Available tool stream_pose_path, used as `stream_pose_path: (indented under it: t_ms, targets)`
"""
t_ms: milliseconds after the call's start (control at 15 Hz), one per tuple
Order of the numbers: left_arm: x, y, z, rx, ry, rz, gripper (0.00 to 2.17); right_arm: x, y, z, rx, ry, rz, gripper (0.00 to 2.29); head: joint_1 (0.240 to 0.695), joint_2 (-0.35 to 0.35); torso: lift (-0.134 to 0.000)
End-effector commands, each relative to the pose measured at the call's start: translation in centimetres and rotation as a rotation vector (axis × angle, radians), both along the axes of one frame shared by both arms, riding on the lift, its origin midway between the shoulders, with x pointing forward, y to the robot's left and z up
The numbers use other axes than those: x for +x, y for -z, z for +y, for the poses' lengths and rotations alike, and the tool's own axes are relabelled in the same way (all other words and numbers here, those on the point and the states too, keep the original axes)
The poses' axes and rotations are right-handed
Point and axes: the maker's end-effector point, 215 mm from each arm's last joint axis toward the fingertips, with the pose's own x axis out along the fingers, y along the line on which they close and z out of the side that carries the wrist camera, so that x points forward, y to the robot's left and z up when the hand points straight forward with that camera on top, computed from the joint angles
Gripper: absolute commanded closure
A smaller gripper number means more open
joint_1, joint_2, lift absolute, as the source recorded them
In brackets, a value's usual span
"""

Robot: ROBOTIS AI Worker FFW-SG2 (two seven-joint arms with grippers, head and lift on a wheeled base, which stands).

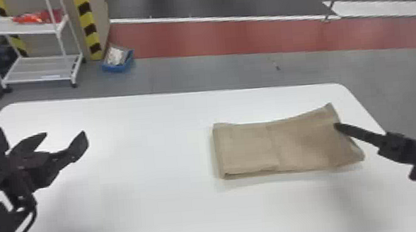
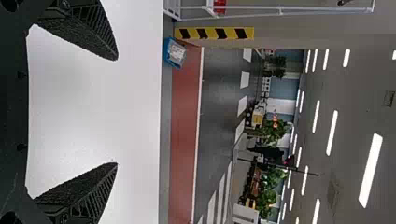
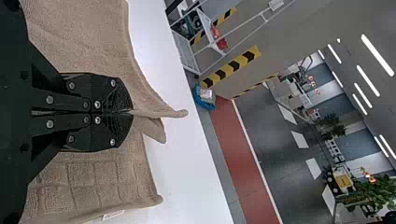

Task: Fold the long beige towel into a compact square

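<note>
White table [image 1: 136,208], smooth top, fills most of the lower part of the head view; far edge runs nearly level across the frame, corners rounded at upper left and right. On it, right of centre: beige towel [image 1: 245,148], folded in layers, wider than deep, crease near its middle, right end uneven, upper right corner drawn to a point. Right wrist view, lower left: pale tag [image 3: 113,214] at towel's edge.

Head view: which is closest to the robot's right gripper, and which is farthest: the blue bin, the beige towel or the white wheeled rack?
1. Beige towel: pinched in the right gripper.
2. Blue bin: beyond the table, off to the left.
3. White wheeled rack: also beyond it, farther left.
</note>
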Motion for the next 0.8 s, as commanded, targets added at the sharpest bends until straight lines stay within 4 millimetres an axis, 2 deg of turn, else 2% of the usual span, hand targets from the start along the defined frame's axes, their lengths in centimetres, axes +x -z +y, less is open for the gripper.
stream_pose_path:
  t_ms: [0, 133, 200, 333, 467, 667, 733]
  targets:
    - [-0.5, 0.6, -0.1, 0.000, 0.001, 0.010, 0.08, 0.5, 1.4, 0.8, -0.024, -0.017, 0.022, 1.24, 0.695, -0.148, -0.124]
    - [-0.8, 0.9, 0.1, 0.008, -0.002, 0.014, 0.08, 0.3, 0.6, 1.1, 0.000, -0.025, 0.007, 1.24, 0.695, -0.145, -0.124]
    - [-0.9, 1.0, 0.2, 0.019, -0.002, 0.016, 0.08, 0.2, -1.1, 0.7, 0.005, -0.019, -0.021, 1.24, 0.695, -0.140, -0.124]
    - [-1.1, 1.3, 0.5, 0.031, -0.008, 0.020, 0.08, 0.2, -3.4, -1.2, 0.015, 0.002, -0.035, 1.24, 0.695, -0.138, -0.124]
    - [-1.2, 1.6, 0.5, 0.032, -0.006, 0.023, 0.08, 0.3, -5.4, -4.3, -0.013, 0.035, -0.057, 1.24, 0.695, -0.146, -0.124]
    - [-1.5, 2.0, 0.4, 0.039, -0.002, 0.029, 0.08, -0.6, -2.2, -8.8, -0.011, 0.095, 0.000, 1.24, 0.695, -0.193, -0.124]
    - [-1.5, 2.1, 0.4, 0.043, -0.003, 0.030, 0.08, -0.5, -1.1, -9.2, -0.025, 0.096, 0.006, 1.24, 0.695, -0.207, -0.124]
